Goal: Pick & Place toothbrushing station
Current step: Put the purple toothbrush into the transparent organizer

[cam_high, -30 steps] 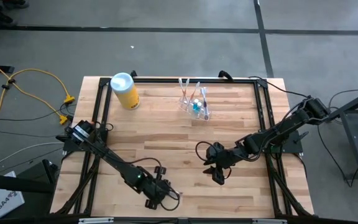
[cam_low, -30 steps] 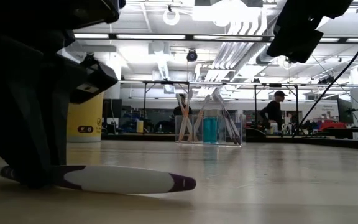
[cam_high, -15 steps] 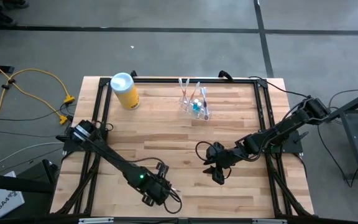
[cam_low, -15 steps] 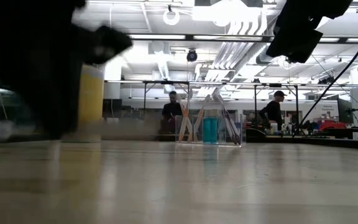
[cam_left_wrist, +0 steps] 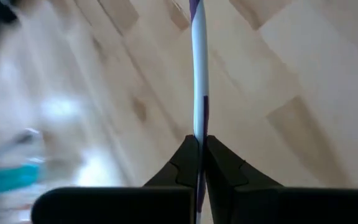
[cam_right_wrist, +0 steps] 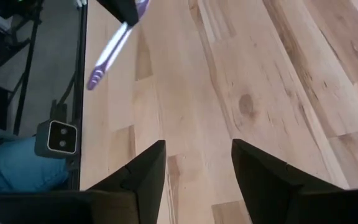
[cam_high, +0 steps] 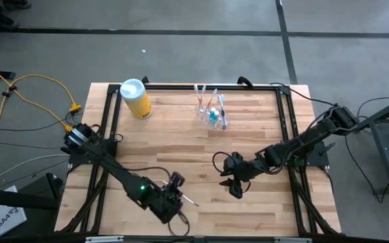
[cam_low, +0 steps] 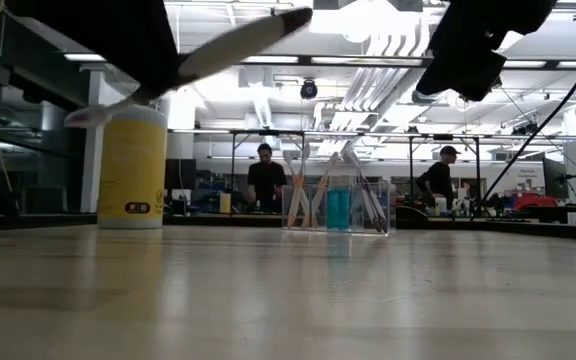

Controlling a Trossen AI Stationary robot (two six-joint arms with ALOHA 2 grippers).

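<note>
Toothbrushing station (cam_high: 211, 112) (far side, upright)

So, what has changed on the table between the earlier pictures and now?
The left gripper has lifted the white and purple toothbrush off the wooden table, where it lay a second ago, and holds it in the air, shut on its handle. The left arm has drawn back slightly from the near edge. The right gripper stays open over the table; the clear holder cup and yellow canister have not moved.
</note>
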